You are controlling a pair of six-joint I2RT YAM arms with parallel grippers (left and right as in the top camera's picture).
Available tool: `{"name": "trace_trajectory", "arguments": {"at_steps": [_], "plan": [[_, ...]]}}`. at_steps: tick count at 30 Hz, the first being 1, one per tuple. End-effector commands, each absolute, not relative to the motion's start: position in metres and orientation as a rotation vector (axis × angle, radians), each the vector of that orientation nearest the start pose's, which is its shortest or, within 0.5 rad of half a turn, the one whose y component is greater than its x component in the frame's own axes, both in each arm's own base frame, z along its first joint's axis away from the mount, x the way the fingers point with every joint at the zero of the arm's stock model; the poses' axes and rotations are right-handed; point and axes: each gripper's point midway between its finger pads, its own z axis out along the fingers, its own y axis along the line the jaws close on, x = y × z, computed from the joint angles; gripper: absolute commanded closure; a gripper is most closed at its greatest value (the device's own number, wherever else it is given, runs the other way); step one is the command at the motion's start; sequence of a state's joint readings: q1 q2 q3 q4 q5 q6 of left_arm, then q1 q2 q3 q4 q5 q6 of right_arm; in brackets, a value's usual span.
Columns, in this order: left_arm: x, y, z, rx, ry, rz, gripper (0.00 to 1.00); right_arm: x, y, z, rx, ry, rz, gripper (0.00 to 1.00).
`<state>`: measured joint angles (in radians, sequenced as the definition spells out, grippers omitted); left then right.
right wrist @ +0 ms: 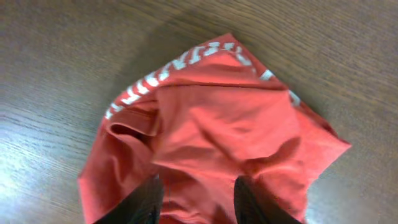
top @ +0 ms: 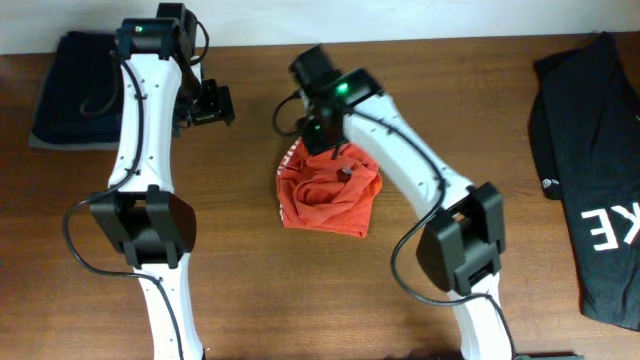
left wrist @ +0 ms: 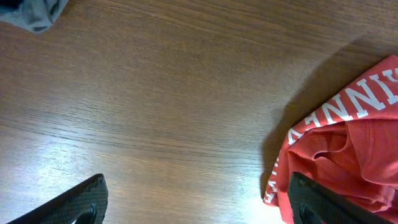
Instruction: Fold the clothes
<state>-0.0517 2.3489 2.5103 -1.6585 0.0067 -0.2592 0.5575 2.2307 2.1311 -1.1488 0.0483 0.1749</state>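
Note:
The red-orange T-shirt (top: 330,195) lies bunched in a heap at the table's middle, with white lettering along its upper left edge. My right gripper (top: 322,140) is at the heap's far edge. In the right wrist view its fingers (right wrist: 199,202) are partly closed and empty, with the shirt below them. My left gripper (top: 210,105) is open and empty over bare wood to the left of the shirt. In the left wrist view its fingers (left wrist: 193,205) are wide apart, and the shirt (left wrist: 348,143) lies by the right finger.
A black T-shirt with white letters (top: 590,170) lies spread at the right edge. Folded dark navy garments with a grey one (top: 70,90) sit at the back left; the grey edge shows in the left wrist view (left wrist: 31,12).

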Motion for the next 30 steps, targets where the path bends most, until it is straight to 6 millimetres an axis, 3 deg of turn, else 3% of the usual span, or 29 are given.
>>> {"name": "trace_trajectory", "arguments": {"at_steps": [1, 5, 16, 22, 30], "plan": [[0.454, -0.023, 0.157, -0.329, 3.048, -0.004, 0.07, 0.443, 0.263, 0.124, -0.262, 2.763, 0.01, 0.55], [0.454, -0.023, 0.157, -0.325, 3.046, 0.006, 0.07, 0.436, 0.273, 0.111, -0.106, 2.808, 0.057, 0.55], [0.454, -0.021, 0.157, -0.326, 3.044, 0.023, 0.07, 0.429, 0.284, 0.095, 0.073, 2.873, 0.149, 0.53], [0.461, -0.007, 0.158, -0.334, 3.004, 0.125, 0.07, 0.426, 0.286, 0.095, 0.159, 2.886, 0.175, 0.53], [0.467, 0.016, 0.159, -0.419, 2.97, 0.126, 0.07, 0.427, 0.286, 0.075, 0.282, 2.908, 0.161, 0.53]]}}
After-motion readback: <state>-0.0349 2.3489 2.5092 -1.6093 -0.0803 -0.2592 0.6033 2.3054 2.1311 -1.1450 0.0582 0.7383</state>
